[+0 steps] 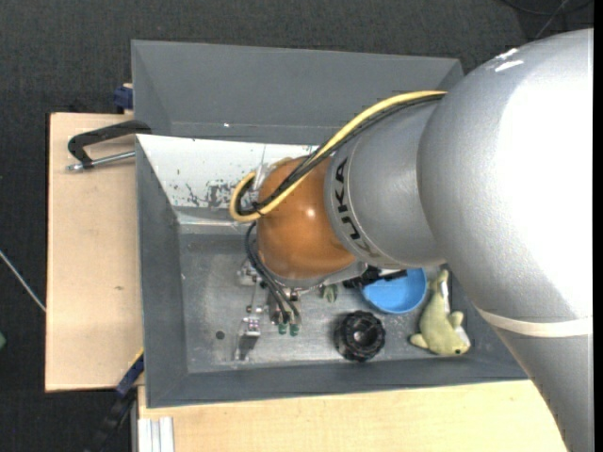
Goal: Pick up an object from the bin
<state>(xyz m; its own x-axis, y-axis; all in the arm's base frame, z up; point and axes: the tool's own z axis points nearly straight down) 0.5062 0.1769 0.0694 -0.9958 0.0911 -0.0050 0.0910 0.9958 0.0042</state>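
My gripper (271, 311) hangs low over the bin floor, left of centre near the front wall, under the orange wrist cover. Nothing shows in it. Nearest to it, to the right, lies a black round knob-like thing (359, 335) on the floor by the front wall. Beyond that, a blue bowl-shaped cup (398, 293) sits partly under the arm. A pale yellow-green plush animal (440, 330) rests in the front right corner, beside the cup.
The big grey arm covers the right half and back of the bin. The bare floor to the left of the gripper runs to the left wall, with a small dark speck (220, 335) on it.
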